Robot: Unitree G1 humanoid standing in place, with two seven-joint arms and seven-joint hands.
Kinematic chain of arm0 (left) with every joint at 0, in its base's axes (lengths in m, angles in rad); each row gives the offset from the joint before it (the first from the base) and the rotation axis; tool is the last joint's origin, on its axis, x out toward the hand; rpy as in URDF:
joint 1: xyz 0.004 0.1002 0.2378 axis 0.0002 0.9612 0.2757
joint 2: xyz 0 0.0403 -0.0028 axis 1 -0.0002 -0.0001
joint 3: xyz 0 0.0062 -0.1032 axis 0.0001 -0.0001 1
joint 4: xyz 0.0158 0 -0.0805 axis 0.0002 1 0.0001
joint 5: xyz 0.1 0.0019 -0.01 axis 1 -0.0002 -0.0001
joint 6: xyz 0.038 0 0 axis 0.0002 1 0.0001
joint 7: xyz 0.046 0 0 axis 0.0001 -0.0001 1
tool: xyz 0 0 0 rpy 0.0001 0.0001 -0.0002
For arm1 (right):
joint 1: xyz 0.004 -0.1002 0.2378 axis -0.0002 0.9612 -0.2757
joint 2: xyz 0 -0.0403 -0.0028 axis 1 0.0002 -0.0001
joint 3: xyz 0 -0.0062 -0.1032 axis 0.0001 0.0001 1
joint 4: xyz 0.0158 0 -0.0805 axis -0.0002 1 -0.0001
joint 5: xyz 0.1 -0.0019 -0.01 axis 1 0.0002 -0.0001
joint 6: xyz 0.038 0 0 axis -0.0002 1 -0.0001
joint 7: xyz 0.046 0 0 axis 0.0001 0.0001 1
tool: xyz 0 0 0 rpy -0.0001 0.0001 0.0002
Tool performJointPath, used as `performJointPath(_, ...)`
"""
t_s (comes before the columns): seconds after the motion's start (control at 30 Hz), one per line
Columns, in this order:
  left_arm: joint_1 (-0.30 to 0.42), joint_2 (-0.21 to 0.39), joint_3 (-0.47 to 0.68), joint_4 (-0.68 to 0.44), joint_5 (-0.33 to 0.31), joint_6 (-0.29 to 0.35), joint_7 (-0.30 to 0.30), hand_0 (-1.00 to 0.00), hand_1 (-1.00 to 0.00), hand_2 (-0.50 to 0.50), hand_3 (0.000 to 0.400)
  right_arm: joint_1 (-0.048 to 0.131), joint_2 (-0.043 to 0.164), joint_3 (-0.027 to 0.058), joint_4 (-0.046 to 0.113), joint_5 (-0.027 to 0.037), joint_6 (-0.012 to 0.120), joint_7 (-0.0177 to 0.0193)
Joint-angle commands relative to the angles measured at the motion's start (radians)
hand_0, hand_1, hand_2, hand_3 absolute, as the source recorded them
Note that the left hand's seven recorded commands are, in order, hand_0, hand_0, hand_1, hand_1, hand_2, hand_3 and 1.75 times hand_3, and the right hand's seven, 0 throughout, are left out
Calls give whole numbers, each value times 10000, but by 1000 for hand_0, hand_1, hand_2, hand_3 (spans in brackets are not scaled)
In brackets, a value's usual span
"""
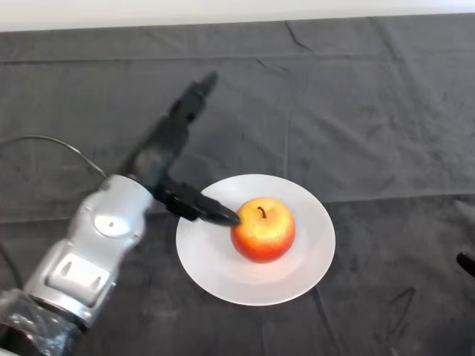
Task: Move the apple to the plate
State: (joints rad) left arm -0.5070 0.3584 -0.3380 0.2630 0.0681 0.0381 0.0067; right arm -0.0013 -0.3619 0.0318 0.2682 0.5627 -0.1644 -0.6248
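A red and yellow apple [263, 230] stands upright, stem up, near the middle of a round white plate [308, 259] on the dark cloth. My left hand [159, 159] is just left of the plate. Its fingers [194, 96] stretch straight towards the far side of the table, away from the apple. The thumb [204, 209] reaches over the plate's left rim, and its tip is right at the apple's left side; whether it touches I cannot tell. The hand is open and nothing is held in it.
The dark cloth [371, 126] covers the whole table, with creases and a fold line running across it. Its far edge [223, 26] lies along the top of the view. A small dark thing [466, 263] pokes in at the right edge.
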Motion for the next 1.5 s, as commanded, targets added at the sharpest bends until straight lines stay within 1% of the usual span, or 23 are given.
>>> performJointPath(0.03,-540,502,494,-594,-24,-101,94,0,0,0,0,92,332,-34,553,280,489,68)
performJointPath(0.3,-316,1123,2138,-1186,-267,-77,242,0,0,0,0,94,345,-55,548,261,502,81)
performJointPath(0.47,-95,1479,3273,-1462,-426,-123,460,0,0,0,0,94,352,-66,546,251,508,88)
performJointPath(0.77,356,2216,5428,-2059,-795,4,800,0,0,0,0,95,356,-74,544,244,514,94)
performJointPath(0.9,595,2535,6410,-2348,-926,89,980,0,0,0,0,95,354,-71,544,246,513,92)
performJointPath(1.2,1170,2941,8169,-2914,-1011,122,1434,0,0,0,0,93,342,-53,548,262,504,81)
performJointPath(1.5,1684,3396,9846,-2560,-1196,-394,1529,0,0,0,0,91,324,-23,555,290,487,62)
